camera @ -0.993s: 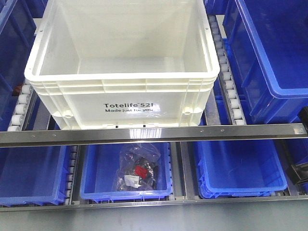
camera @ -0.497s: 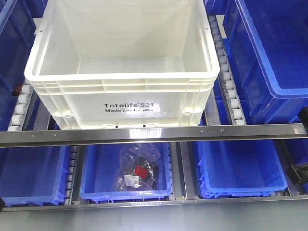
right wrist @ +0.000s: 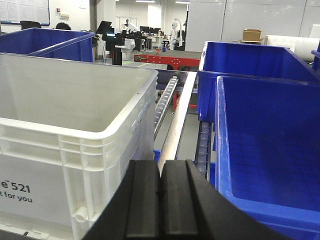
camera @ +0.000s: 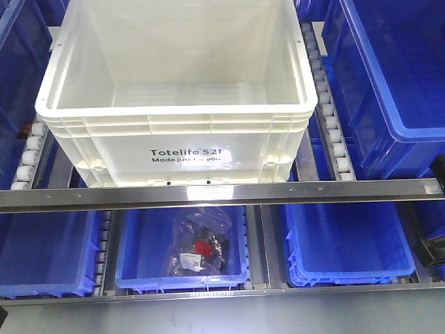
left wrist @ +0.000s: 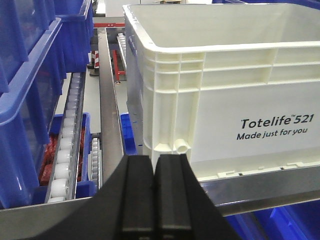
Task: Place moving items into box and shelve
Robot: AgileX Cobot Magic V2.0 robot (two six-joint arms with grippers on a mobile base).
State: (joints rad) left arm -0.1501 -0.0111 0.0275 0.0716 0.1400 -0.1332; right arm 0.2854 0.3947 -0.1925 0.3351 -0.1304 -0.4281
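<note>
The big white box (camera: 174, 104) sits on the shelf rollers (camera: 332, 125) behind a metal bar (camera: 222, 191), with blue bins (camera: 181, 257) around and below. The left claw (left wrist: 154, 190) and right claw (right wrist: 161, 200) are both pressed together, holding nothing.

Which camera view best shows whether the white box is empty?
The exterior front-facing view: it looks down into the white box and its floor appears bare. The left wrist view shows mainly its printed side and rim; the right wrist view shows one corner and inner walls.
</note>
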